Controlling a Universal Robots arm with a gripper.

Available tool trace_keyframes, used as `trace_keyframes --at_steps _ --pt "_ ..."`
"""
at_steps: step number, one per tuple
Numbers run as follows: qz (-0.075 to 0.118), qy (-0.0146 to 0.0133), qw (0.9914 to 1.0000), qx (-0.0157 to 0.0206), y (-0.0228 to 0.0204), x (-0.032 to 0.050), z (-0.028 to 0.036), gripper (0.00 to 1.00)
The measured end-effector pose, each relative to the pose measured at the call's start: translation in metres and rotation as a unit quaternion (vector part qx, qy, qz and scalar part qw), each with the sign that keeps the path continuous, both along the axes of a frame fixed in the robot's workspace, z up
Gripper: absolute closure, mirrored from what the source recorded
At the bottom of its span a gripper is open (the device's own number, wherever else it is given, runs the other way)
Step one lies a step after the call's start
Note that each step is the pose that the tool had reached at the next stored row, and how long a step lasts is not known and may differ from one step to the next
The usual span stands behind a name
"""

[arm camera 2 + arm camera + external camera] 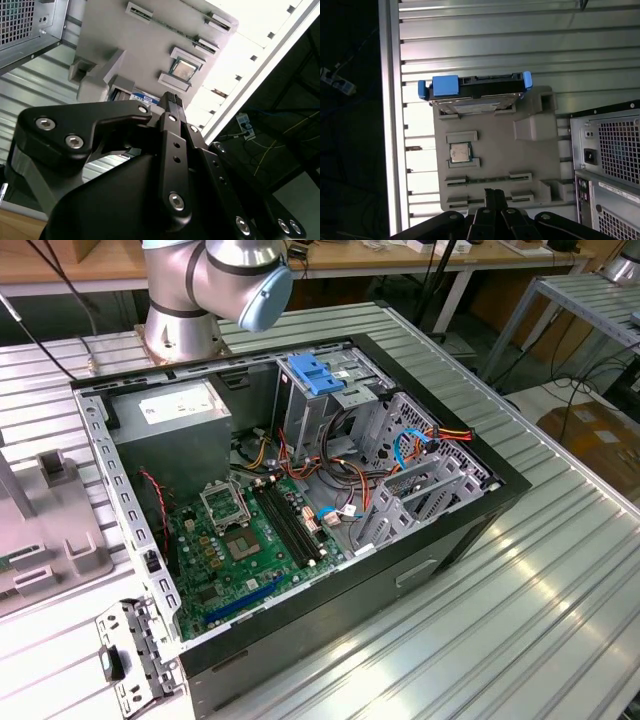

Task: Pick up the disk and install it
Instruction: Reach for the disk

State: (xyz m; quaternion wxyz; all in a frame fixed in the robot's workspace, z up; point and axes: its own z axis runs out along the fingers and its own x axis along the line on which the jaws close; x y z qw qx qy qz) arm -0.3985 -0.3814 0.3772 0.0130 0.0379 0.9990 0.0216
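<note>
My pincer (494, 192) is clenched on nothing, its tips pressed together, and it hangs over the near edge of a grey fixture tray (495, 135). The disk (472, 91) stands on edge in its blue carrier at the tray's far end, well apart from my pincer. A processor chip (460, 152) lies in a pocket between us. In the second wrist view a strip of the disk's label shows just beyond my fingertips.

The tray sits on a ribbed aluminium tabletop (520, 45), and off to one side of my pincer is the rear of the computer case (605, 150). Past the tabletop's edge the floor (350, 160) is dark, with cables and a power strip (337, 82) on it.

In the exterior view the computer case lies open on the tabletop. Wooden benches (90, 260) stand behind it and a cardboard box (595, 435) sits on the floor.
</note>
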Motion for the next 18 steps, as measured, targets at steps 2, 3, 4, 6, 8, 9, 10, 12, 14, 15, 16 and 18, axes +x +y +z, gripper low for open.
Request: trace_keyframes --at_steps 2,3,4,6,8,9,10,12,14,15,16,18 --pt "0.000 -0.0001 1.00000 -0.0003 0.0017 0.0000 -0.0019 0.89" --pt "0.000 -0.0001 1.00000 -0.0007 0.0026 0.0000 -0.0031 0.89" --pt "0.000 -0.0001 1.00000 -0.0012 0.0037 -0.0001 -0.0052 0.89" --pt "0.000 0.0000 1.00000 -0.0019 0.0046 0.0001 -0.0084 0.89" --pt "0.000 0.0000 1.00000 -0.0022 0.0054 0.0000 -0.0119 0.89" --pt "0.000 -0.0001 1.00000 -0.0024 0.0057 0.0000 -0.0133 0.89" --pt "0.000 -0.0001 1.00000 -0.0026 0.0061 0.0000 -0.0146 0.89" --pt "0.000 -0.0001 1.00000 -0.0029 0.0067 0.0000 -0.0170 0.89" --pt "0.000 -0.0001 1.00000 -0.0029 0.0070 0.0000 -0.0198 0.89" --pt "0.000 -0.0001 1.00000 -0.0030 0.0070 0.0000 -0.0210 0.89" --pt "0.000 -0.0001 1.00000 -0.0031 0.0071 0.0000 -0.0223 0.89" --pt "0.000 -0.0001 0.99999 -0.0033 0.0074 0.0000 -0.0251 0.89"
